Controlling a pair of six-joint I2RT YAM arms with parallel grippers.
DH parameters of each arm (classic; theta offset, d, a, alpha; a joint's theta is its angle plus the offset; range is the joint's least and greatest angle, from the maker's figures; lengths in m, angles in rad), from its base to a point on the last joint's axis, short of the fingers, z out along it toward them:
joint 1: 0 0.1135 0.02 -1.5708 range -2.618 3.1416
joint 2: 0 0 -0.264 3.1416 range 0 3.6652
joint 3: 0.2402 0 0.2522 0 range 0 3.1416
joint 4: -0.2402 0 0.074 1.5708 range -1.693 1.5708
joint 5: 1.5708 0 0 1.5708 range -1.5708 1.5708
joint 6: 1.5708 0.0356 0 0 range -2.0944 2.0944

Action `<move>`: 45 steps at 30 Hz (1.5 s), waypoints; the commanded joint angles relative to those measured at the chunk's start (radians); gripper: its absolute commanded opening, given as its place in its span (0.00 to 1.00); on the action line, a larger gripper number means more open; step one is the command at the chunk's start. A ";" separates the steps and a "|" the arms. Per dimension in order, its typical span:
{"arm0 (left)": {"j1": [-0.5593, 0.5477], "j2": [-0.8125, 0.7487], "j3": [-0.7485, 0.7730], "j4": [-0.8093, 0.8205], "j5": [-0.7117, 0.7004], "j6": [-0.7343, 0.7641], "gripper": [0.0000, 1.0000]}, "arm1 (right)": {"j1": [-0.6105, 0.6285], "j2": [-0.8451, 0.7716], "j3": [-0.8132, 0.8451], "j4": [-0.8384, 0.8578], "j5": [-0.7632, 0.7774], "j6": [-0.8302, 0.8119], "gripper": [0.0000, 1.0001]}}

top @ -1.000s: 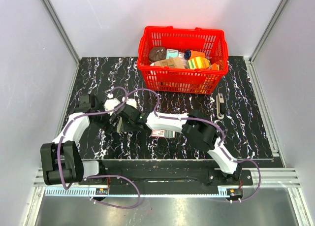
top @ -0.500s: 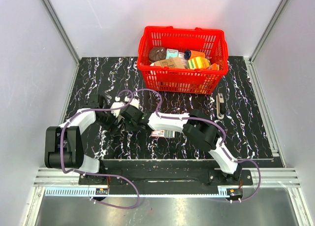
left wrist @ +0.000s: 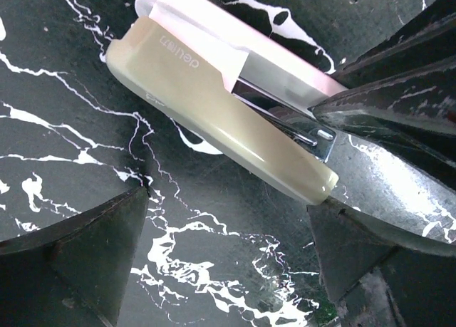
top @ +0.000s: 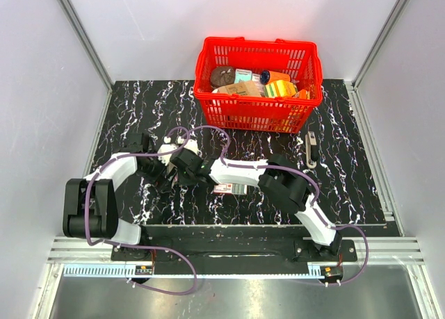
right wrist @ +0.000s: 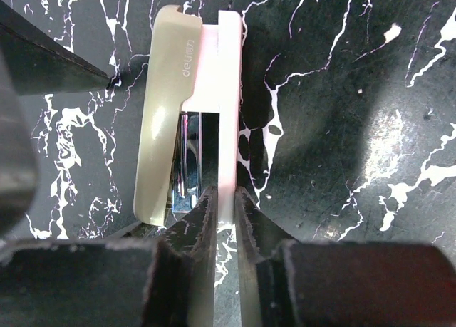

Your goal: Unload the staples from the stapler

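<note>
The stapler (left wrist: pixel 214 113) has a beige top marked "deli", a chrome magazine and a pale pink base; it lies on its side on the black marble table (top: pixel 139 110). It also shows in the right wrist view (right wrist: pixel 164 127). My right gripper (right wrist: pixel 221 195) is shut on the edge of the pink base (right wrist: pixel 228 92). My left gripper (left wrist: pixel 228 270) is open, its fingers (left wrist: pixel 78 256) wide apart just short of the stapler's front end. In the top view both grippers (top: pixel 170 173) meet left of centre and hide the stapler.
A red basket (top: pixel 259 107) full of goods stands at the back. A small box with a white-and-red label (top: pixel 229 188) lies under the right forearm. A slim dark bar with a pale strip (top: pixel 311 149) lies at the right, below the basket.
My left arm has swung to the right and brought its open gripper up against the stapler. The right gripper has kept its hold and barely moved.
</note>
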 commanded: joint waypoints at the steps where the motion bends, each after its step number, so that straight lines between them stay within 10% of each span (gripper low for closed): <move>1: -0.023 -0.088 0.030 0.007 0.074 -0.014 0.99 | 0.018 -0.024 -0.011 -0.023 0.004 -0.007 0.16; 26: 0.158 -0.015 0.177 -0.177 0.357 -0.106 0.99 | 0.053 -0.009 0.059 -0.114 0.157 -0.021 0.09; 45: -0.003 0.031 0.079 0.133 0.028 -0.264 0.95 | 0.051 -0.009 0.109 -0.100 0.166 0.013 0.06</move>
